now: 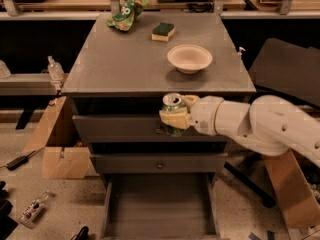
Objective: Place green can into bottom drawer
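Observation:
The green can (pixel 173 104), with its silver top up, is held upright in my gripper (pixel 176 115), which is shut on it. The can hangs in front of the top drawer's face, just below the cabinet top's front edge. My white arm (pixel 260 126) reaches in from the right. The bottom drawer (pixel 159 204) is pulled open below, a wide grey flat-floored tray with low side walls. The can is well above the bottom drawer and slightly to the right of its middle.
On the cabinet top (pixel 125 59) stand a white bowl (pixel 189 58), a green-and-yellow sponge (pixel 163 31) and a green-and-white snack bag (pixel 126 12). Two upper drawers (pixel 120 129) are shut. A cardboard box (pixel 62 149) stands at the left, a black chair (pixel 285 69) at the right.

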Motion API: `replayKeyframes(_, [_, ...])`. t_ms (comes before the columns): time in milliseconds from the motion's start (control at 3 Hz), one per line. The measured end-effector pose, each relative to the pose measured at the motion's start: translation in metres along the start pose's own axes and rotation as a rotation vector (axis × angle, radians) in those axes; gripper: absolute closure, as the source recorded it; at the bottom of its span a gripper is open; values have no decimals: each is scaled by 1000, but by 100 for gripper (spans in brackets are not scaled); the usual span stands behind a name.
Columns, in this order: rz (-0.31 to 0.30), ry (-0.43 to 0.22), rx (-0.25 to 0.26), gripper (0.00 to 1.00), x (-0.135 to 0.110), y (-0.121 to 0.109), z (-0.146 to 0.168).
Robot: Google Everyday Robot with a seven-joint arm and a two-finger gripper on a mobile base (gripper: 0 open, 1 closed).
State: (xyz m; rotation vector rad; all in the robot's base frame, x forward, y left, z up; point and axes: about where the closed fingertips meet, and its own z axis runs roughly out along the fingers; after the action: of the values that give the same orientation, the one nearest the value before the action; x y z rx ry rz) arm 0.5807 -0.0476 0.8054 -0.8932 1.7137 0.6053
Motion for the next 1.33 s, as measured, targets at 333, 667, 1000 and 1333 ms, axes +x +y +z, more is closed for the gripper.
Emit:
replayKeyframes(333, [81,-20,-1,100,68,7,9])
replayKeyframes(667, [82,-28,-40,100,137,17,6])
replayKeyframes(1000, [36,-36,-121,100,197,24,13])
replayKeyframes(1333, [13,-21,-215,100,257,24,31])
